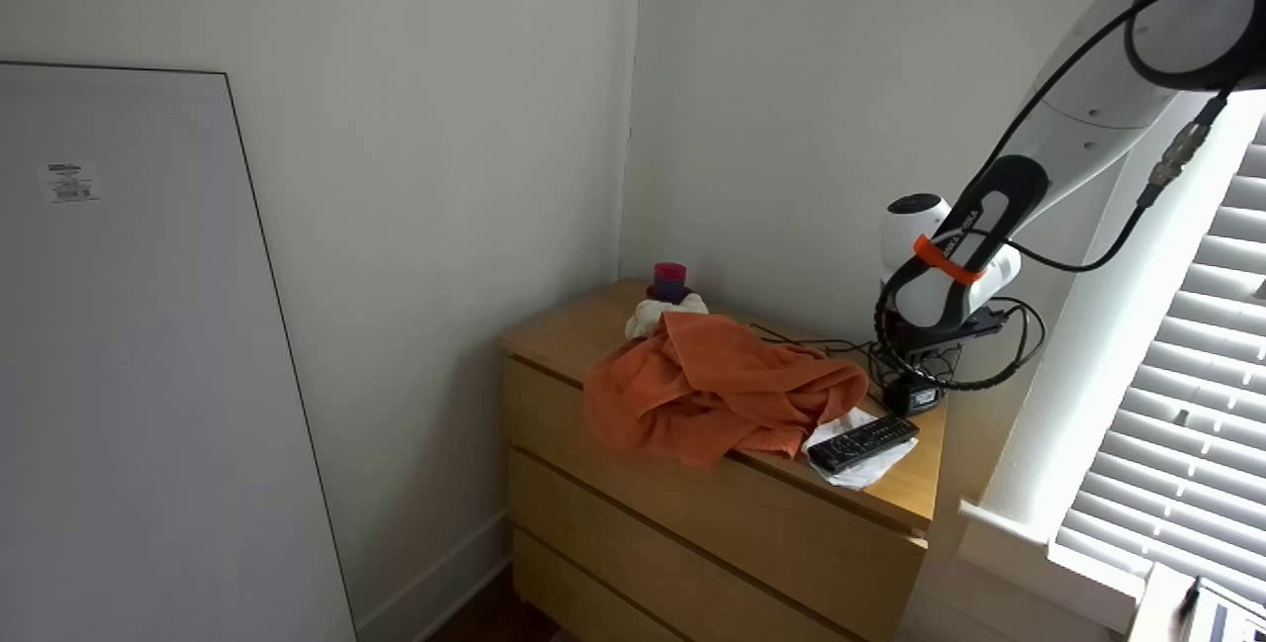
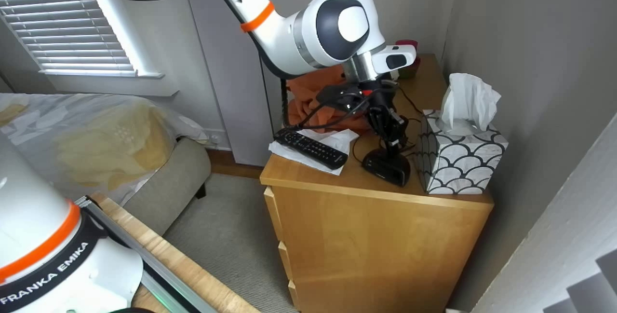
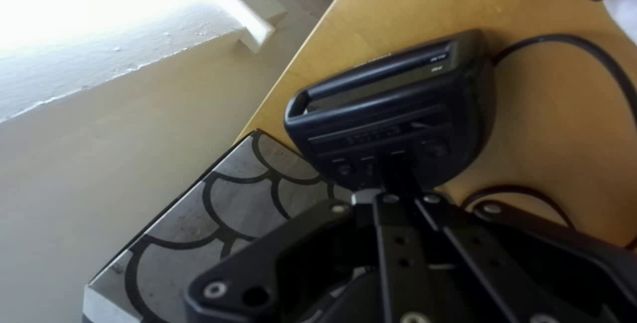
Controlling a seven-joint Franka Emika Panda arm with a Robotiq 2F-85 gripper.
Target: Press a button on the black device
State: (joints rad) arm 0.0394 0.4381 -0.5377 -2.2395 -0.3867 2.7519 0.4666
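Nearest the camera, in an exterior view, is the robot base (image 2: 58,245), white with an orange band, at the lower left. Beyond it a grey upholstered seat (image 2: 181,183) carries a cover (image 2: 106,144) with yellow patches. Next comes the wooden tabletop (image 2: 429,81). At its near left corner a black remote control (image 2: 312,148) lies aslant on a piece of white paper (image 2: 340,140). Farther along the left edge an orange cloth (image 1: 722,375) is heaped, spilling over that edge onto the drawer fronts. The white arm (image 2: 284,38) reaches in above the left edge and bends down over the tabletop. Its gripper (image 3: 398,173) points downward, the fingers clenched together, their tips at the buttoned face of the black device (image 2: 385,168); whether a button is pushed in, I cannot tell. The device sits close to the near edge, a little right of that edge's middle, with a dark cable (image 3: 562,39) running from it. Toward the far edge is a purple and magenta cup (image 1: 669,284), a bunched white cloth (image 1: 653,316) just beside it. At the near right corner, just beside the device, a scallop-patterned tissue box (image 2: 462,158) stands upright, a white tissue (image 2: 467,101) rising from its top.
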